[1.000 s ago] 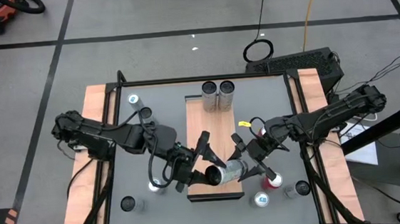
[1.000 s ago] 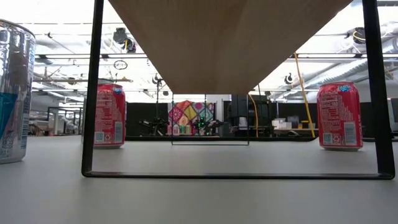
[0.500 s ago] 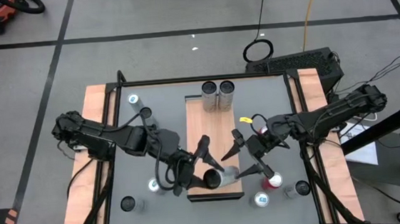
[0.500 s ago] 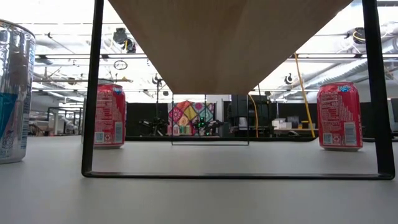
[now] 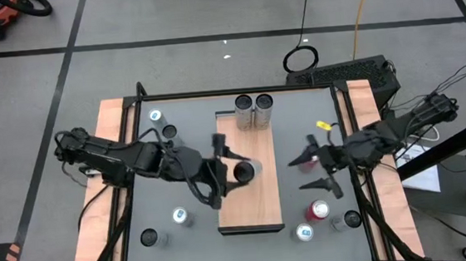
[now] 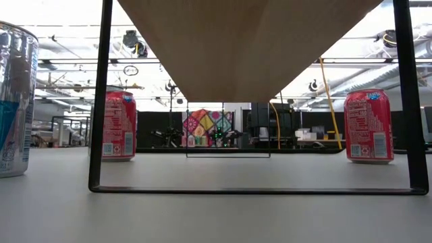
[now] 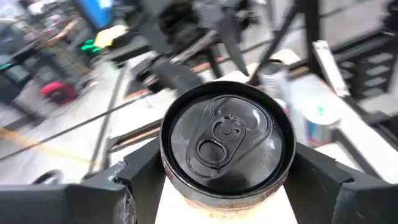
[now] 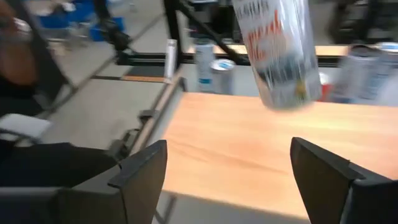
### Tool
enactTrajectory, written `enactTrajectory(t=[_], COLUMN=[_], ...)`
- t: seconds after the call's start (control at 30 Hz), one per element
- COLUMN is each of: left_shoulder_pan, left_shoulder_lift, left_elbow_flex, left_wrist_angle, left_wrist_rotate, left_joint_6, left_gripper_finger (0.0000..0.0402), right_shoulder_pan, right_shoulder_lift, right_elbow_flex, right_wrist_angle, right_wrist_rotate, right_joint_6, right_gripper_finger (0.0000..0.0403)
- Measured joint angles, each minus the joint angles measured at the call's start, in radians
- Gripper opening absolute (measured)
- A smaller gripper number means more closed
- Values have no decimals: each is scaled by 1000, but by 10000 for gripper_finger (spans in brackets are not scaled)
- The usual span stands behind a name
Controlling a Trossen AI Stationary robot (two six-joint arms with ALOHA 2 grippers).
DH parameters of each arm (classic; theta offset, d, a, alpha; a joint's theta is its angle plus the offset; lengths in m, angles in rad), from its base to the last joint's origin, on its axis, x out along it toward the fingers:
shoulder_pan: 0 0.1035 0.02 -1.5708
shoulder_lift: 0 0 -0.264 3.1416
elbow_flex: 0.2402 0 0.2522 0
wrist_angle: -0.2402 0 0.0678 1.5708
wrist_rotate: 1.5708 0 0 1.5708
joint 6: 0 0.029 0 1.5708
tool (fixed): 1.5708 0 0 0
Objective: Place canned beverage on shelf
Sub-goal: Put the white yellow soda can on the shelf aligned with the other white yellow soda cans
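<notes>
My left gripper (image 5: 234, 165) is shut on a silver can with a dark top (image 5: 243, 171), held over the middle of the shelf (image 5: 260, 203), a long light-brown board. In the right wrist view the can (image 8: 283, 50) hangs nearly upright above the board (image 8: 249, 155), clear of it. My right gripper (image 5: 315, 170) is open and empty, to the right of the shelf over the grey tabletop. Two silver cans (image 5: 254, 110) stand on the shelf's far end. My left gripper pinches the can between its two fingers (image 7: 140, 177), on opposite sides of the can's wall just below the top rim (image 7: 177, 168). The fingers come from the table's left, slanting down. The can is lifted clear of the shelf, top up, slightly tilted.
Loose cans stand on the table around the shelf: red ones (image 5: 316, 211) (image 5: 306, 160) at the right, blue-topped ones (image 5: 180, 216) (image 5: 304, 231) (image 5: 156, 116), and dark-topped ones (image 5: 148, 236) (image 5: 352, 219). The low view looks under the shelf between its black frame legs (image 6: 101, 94).
My left gripper has carried the can from the shelf's near end toward its middle and turned it from lying to nearly upright. My right gripper, which stood around the can's other end, has drawn away toward the table's right edge.
</notes>
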Motion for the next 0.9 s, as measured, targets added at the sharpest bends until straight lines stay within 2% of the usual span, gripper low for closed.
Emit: enactTrajectory(t=[0.17,0.43,0.73,0.9], left_shoulder_pan=[31,124,213,217], left_shoulder_lift=[-30,-45,-49,-65], left_elbow_flex=[2,2,2,2], left_wrist_angle=[-18,-111,-176,-276], left_wrist_rotate=[-83,-89,19,25], left_joint_6=[-90,-190,-228,-227], left_gripper_finger=[265,265,265,265], right_shoulder_pan=[79,148,194,217], right_shoulder_lift=[-23,43,99,108], right_elbow_flex=[-1,-2,-2,-2], right_wrist_angle=[-101,-146,-145,-144], right_wrist_rotate=[128,157,159,170], right_joint_6=[13,14,34,65], right_gripper_finger=[286,286,286,286])
